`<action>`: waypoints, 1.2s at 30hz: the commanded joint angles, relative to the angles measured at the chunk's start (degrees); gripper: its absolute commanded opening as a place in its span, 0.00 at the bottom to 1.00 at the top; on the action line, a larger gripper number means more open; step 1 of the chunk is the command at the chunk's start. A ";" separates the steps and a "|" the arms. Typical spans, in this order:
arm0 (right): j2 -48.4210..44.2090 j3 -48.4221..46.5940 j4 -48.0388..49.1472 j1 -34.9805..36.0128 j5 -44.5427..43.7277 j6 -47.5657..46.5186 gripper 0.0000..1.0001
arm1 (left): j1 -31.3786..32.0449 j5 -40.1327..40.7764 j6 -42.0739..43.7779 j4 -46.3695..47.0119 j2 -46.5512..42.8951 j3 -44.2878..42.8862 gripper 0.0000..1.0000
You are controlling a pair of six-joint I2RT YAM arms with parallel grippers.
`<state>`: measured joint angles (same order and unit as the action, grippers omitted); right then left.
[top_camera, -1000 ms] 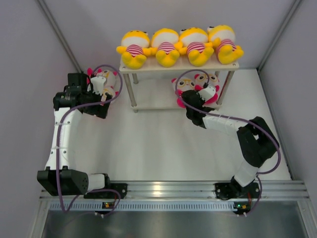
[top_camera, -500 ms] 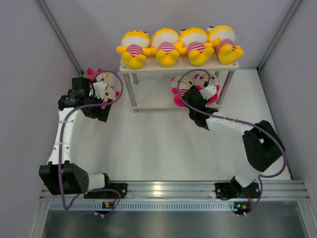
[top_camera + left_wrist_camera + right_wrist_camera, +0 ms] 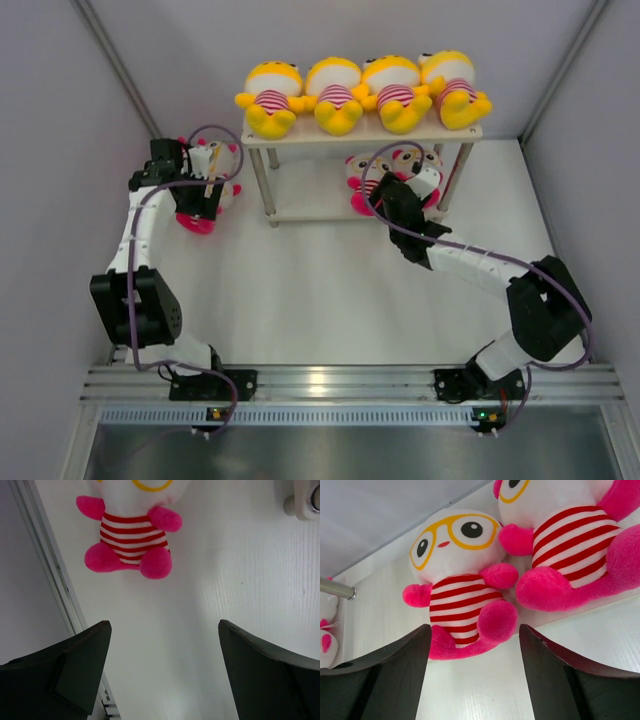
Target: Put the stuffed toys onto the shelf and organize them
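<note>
Four yellow stuffed toys (image 3: 362, 92) sit in a row on the shelf's (image 3: 300, 140) top board. Two pink-limbed toys (image 3: 362, 178) with striped shirts rest on the right part of the lower board. In the right wrist view they lie side by side, one (image 3: 460, 580) on the left and the other (image 3: 570, 545) on the right. My right gripper (image 3: 392, 196) (image 3: 475, 630) stands open just in front of them, holding nothing. A further pink toy (image 3: 197, 220) (image 3: 127, 535) lies on the table left of the shelf, partly under my left arm. My left gripper (image 3: 203, 195) (image 3: 165, 630) is open and empty just short of its feet.
The shelf's front-left leg (image 3: 265, 190) stands between the left toy and the lower board, its foot (image 3: 305, 500) at the top right of the left wrist view. An enclosure wall and floor rail (image 3: 45, 580) run close along the left of that toy.
My right gripper opened and let go of the pink toy on the lower board. My left arm reached lower, over the toy on the table.
</note>
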<state>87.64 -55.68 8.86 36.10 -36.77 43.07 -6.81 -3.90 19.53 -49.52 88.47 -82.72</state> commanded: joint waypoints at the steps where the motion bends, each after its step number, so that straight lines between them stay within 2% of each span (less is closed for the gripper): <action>1: -3.52 1.36 4.67 -0.15 2.23 -4.12 0.71 | -0.05 2.58 -2.04 7.14 4.78 -2.45 0.94; 6: -4.84 3.12 6.34 -0.15 4.43 -6.94 0.72 | 1.36 11.97 -2.13 16.27 10.57 -2.45 0.94; 11: -5.54 4.96 7.57 -0.06 5.66 -8.44 0.71 | 1.53 15.06 -0.90 22.52 16.63 -4.90 0.94; 14: -6.07 5.93 7.49 0.03 6.01 -8.97 0.71 | 1.36 10.51 0.51 22.45 20.76 -7.63 0.95; 18: -7.13 7.08 7.84 0.03 6.28 -9.49 0.70 | 0.57 5.41 -1.77 22.53 25.87 -12.72 0.95; 19: -7.56 7.25 7.84 0.11 6.54 -10.02 0.71 | -0.39 1.31 -2.30 22.45 26.58 -13.51 0.95; 23: -8.97 7.69 7.40 0.20 7.24 -10.99 0.70 | -2.42 -4.86 -3.53 23.24 30.09 -14.58 0.90; 25: -9.41 7.87 7.31 0.38 7.24 -11.43 0.70 | -3.56 -7.07 -4.41 23.24 30.89 -14.14 0.85; 26: -9.85 8.22 7.31 0.38 7.07 -11.52 0.70 | -3.82 -7.52 -4.76 23.06 31.67 -13.79 0.81; 27: -10.20 8.39 7.31 0.55 7.07 -11.78 0.69 | -4.00 -7.35 -5.20 23.15 31.85 -13.44 0.71; 30: -11.08 8.83 7.31 0.73 6.54 -12.30 0.69 | -4.00 -8.40 -5.11 23.15 31.68 -10.54 0.54; 31: -11.34 8.92 7.31 0.82 6.28 -12.57 0.69 | -4.00 -8.58 -5.12 23.15 31.51 -9.66 0.37; 32: -11.78 8.84 7.31 0.99 6.36 -12.92 0.69 | -4.00 -8.75 -5.55 23.15 30.72 -8.26 0.26; 33: -11.96 8.75 7.22 1.17 6.28 -13.53 0.69 | -4.00 -8.49 -5.90 23.15 30.19 -7.47 0.06; 34: -12.22 8.57 6.87 1.26 6.36 -15.10 0.69 | -4.00 -8.06 -6.52 23.15 29.32 -6.76 0.00; 36: -13.10 7.78 6.69 2.04 7.15 -17.65 0.69 | -4.00 -6.83 -9.50 23.15 25.46 -4.30 0.00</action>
<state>77.43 -47.13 14.11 36.88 -29.87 30.00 -10.90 -10.63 13.72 -24.62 118.56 -90.67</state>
